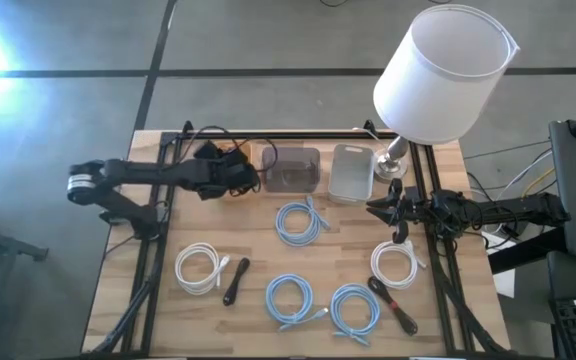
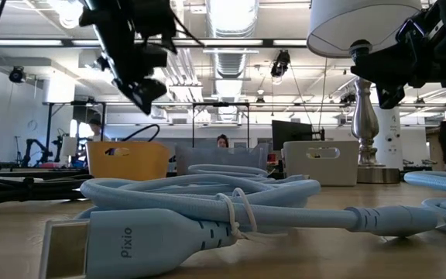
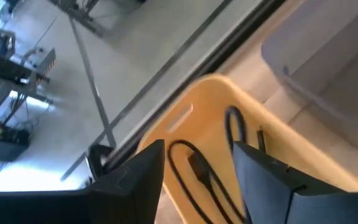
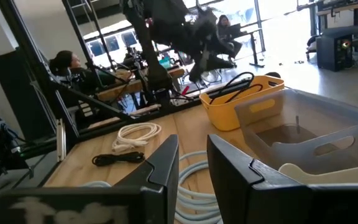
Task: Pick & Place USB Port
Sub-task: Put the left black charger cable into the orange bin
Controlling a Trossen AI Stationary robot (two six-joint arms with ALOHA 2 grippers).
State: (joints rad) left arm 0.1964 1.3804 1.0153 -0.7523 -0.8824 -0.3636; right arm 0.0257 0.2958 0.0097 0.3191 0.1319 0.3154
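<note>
Front row: two light-blue cable coils and are lying nearest the table's front edge, a black cable sitting at 3 o'clock of them.
Left front: a white coil is resting beside a short black cable.
Centre: another blue coil is lying mid-table; a second white coil is sitting at 4 o'clock from it.
Right gripper: hovering near the lamp base, fingers parted, holding nothing.
Left gripper: hanging over the yellow bin at the table's 11 o'clock, jaws released and empty.
USB cable: black cables are lying inside the yellow bin.
Back row: a smoky bin and a clear bin are standing at 12 o'clock.
</note>
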